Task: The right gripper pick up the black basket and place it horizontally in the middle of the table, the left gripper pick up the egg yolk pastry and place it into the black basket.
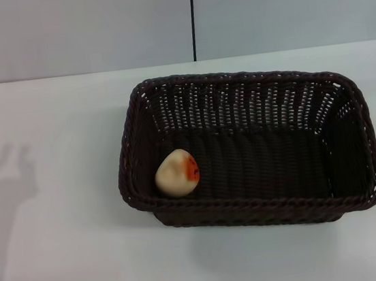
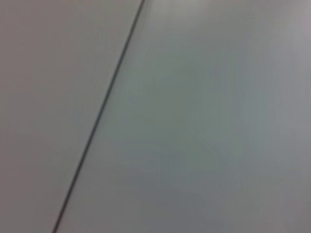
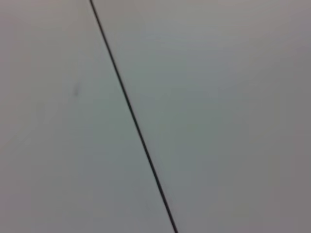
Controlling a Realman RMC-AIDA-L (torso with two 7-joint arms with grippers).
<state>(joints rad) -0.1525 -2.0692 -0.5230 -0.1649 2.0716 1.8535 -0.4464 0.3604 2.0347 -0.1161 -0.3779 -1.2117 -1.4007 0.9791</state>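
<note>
The black basket [image 1: 347,93] lies lengthwise across the middle of the white table [image 1: 66,265], a little right of centre in the head view. The egg yolk pastry [image 1: 176,173] rests inside the basket at its near left corner, tipped with its orange-red patch facing right. Neither gripper shows in any view. A faint shadow of a claw falls on the table at the far left. Both wrist views show only a plain grey wall with a thin dark seam.
A grey wall with a vertical dark seam [image 1: 192,16] stands behind the table's far edge. The same seam shows in the left wrist view [image 2: 97,121] and in the right wrist view [image 3: 131,116].
</note>
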